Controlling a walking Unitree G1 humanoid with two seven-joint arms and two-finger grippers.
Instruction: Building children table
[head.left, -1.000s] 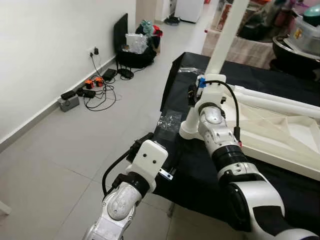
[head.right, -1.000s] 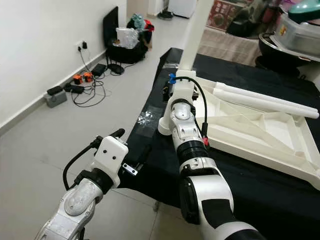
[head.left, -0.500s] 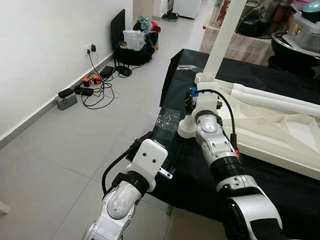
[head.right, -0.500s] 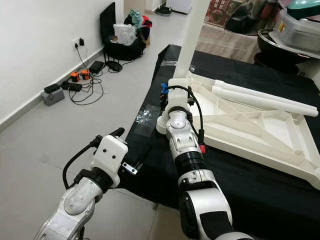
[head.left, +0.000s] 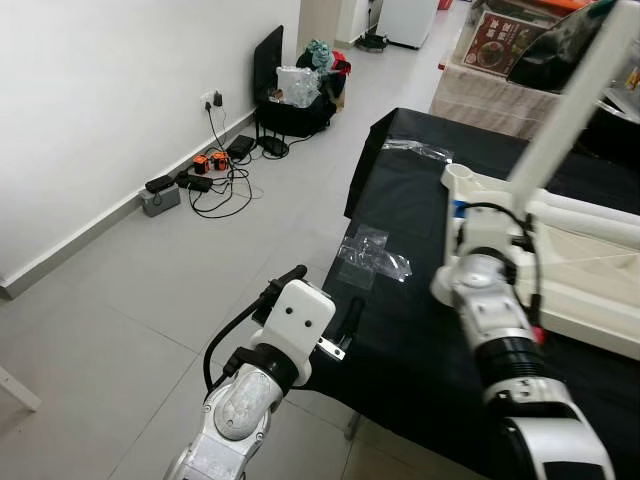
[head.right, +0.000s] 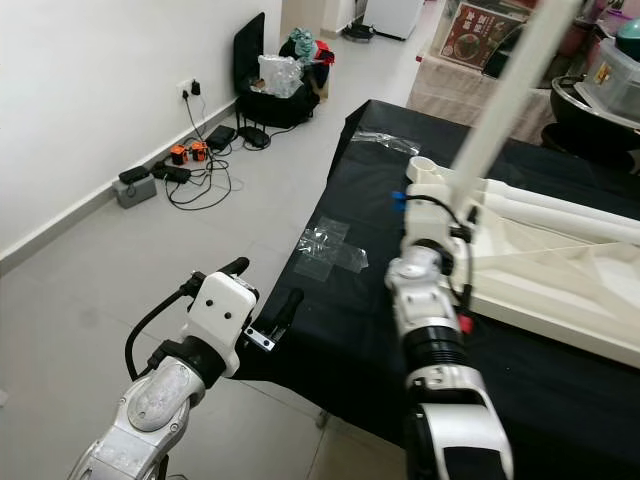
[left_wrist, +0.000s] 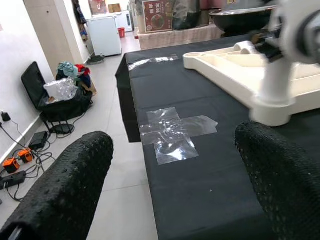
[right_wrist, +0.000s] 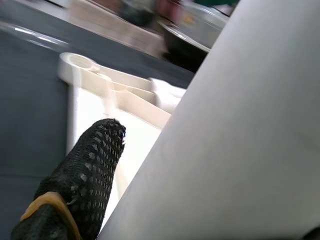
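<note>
A white table top (head.left: 590, 290) lies upside down on the black-clothed table (head.left: 400, 330), its corner socket (head.left: 462, 175) open. My right gripper (right_wrist: 190, 190) is shut on a long white table leg (head.left: 575, 95); one black finger (right_wrist: 85, 175) presses on it. The leg leans up to the right, and its wider lower end (left_wrist: 272, 112) is at the cloth beside the table top. A second white leg (head.right: 560, 215) lies across the table top. Low at the table's near left edge, my left gripper (head.left: 322, 297) is open with nothing between its fingers.
Clear plastic film (head.left: 372, 255) lies on the cloth near the left edge. Cables and power strips (head.left: 195, 175) and a black bag (head.left: 295, 95) sit by the wall on the left. A dark pot (head.right: 600, 95) stands at the back right. Grey floor spreads to the left.
The camera has shifted, so the table sits further right in the picture. The leg in my right gripper has tipped from near upright to a strong lean to the right. The left arm has not moved.
</note>
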